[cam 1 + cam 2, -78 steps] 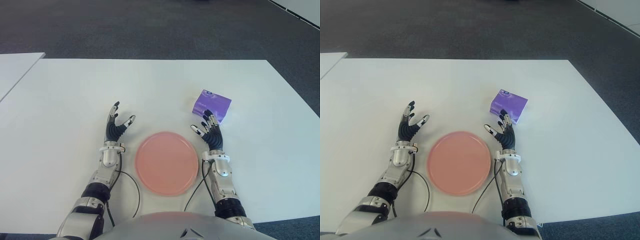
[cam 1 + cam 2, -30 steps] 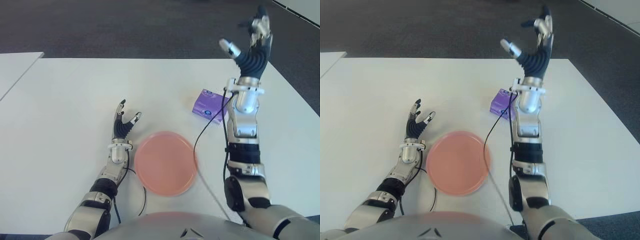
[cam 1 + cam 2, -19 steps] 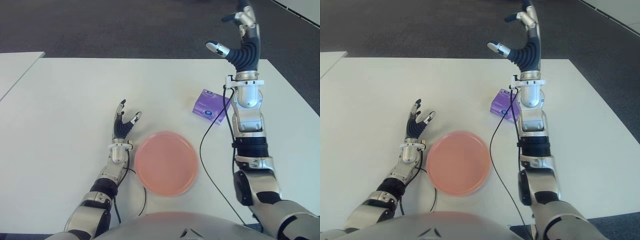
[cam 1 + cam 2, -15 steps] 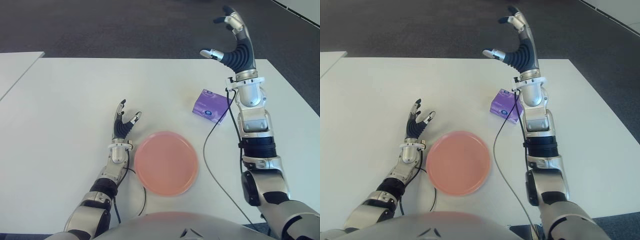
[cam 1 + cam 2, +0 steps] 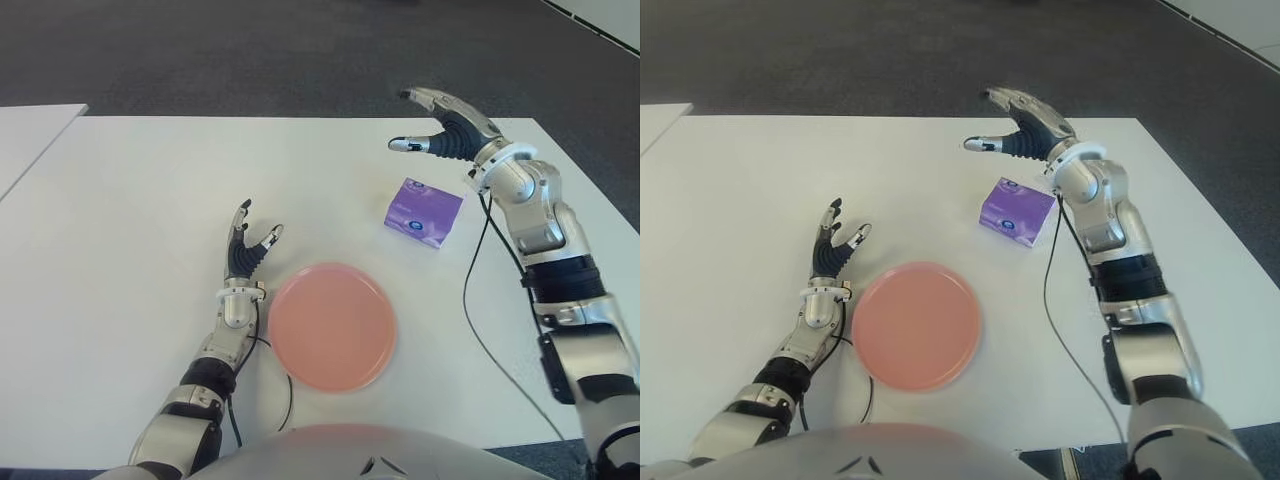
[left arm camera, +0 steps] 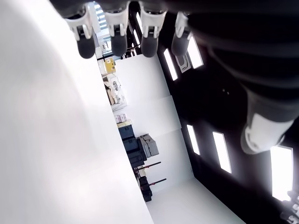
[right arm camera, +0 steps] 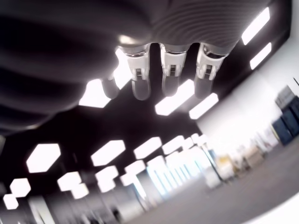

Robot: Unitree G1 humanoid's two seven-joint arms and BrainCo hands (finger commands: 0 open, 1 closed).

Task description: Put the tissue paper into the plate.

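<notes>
1. Progress: nothing placed yet. The pink plate (image 5: 331, 326) sits bare on the white table (image 5: 130, 200), close to the robot's body. The purple tissue paper (image 5: 424, 212) pack lies flat on the table, untouched, at about 1 o'clock from the plate and apart from it.

2. Right hand (image 5: 447, 134): raised above the table past the pack, fingers spread and holding nothing. Its wrist view shows straight fingertips with only the room's ceiling lights beyond them, so the palm is clearly empty.

3. Pack relative to the right hand: the pack shows at about 7 o'clock from the hand, near but not touching. The hand looks to be in the air over the far side of the pack, palm turned sideways, not down toward it.

4. Left hand (image 5: 246, 252): shows just beside the plate's rim at about 10 o'clock, fingers loosely extended, empty, idle.

5. Left to do, by my reading: bring the right hand down onto the pack, close on it, lift, carry it toward 7 o'clock to the plate, and let go. That is the whole task, barring the reach.
</notes>
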